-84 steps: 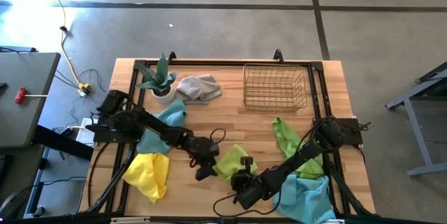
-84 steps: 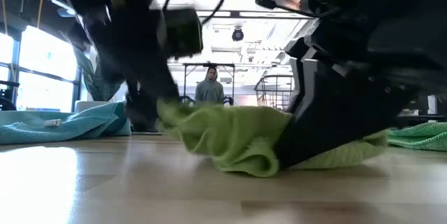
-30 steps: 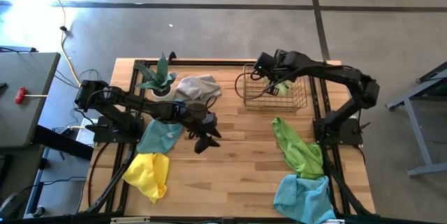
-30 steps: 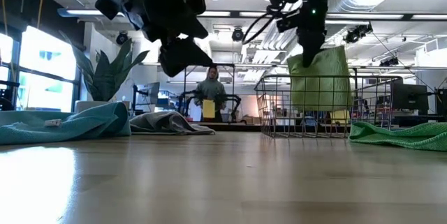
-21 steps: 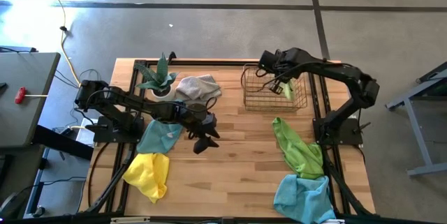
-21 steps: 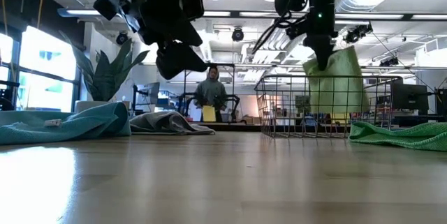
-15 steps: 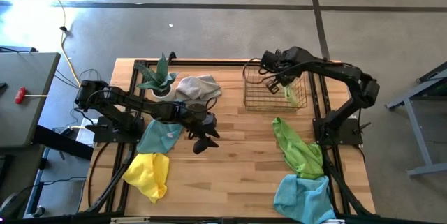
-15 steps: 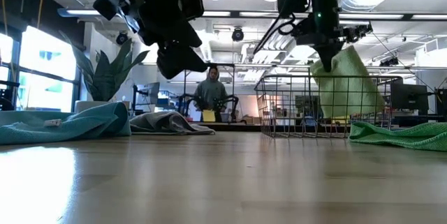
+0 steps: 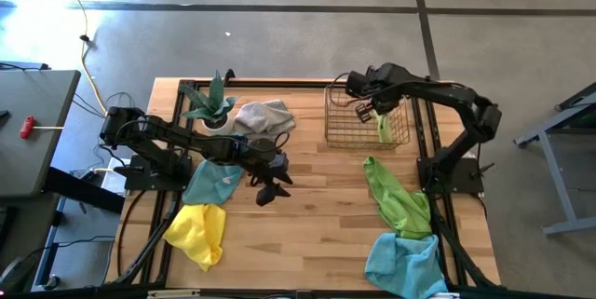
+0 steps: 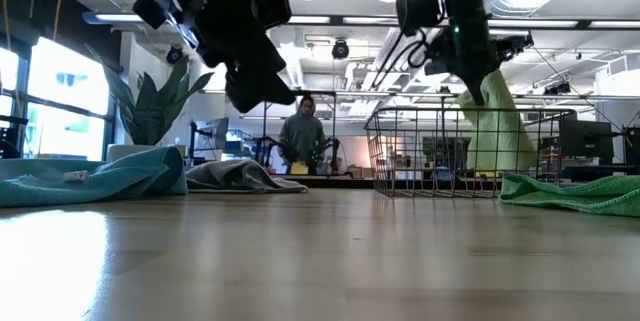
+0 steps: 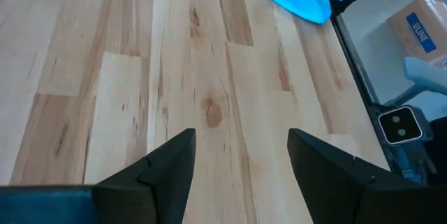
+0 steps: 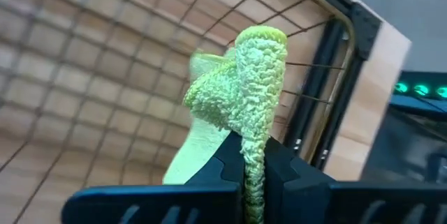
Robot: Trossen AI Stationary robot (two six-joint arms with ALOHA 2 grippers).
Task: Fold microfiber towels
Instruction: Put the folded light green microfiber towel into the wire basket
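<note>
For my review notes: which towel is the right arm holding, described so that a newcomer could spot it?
Find the wire basket at the table's far edge. The right hand hangs over it, shut on a lime green towel dangling inside; the other green towel lies flat on the table.

A wire basket and potted plant sit on the wooden table; a person, apparently standing, shows beyond.

The lime green towel is soft, fuzzy cloth with a bumpy, looped look. The basket in the upper middle is thin metal wire. The table is smooth, pale wood with a soft shine.
</note>
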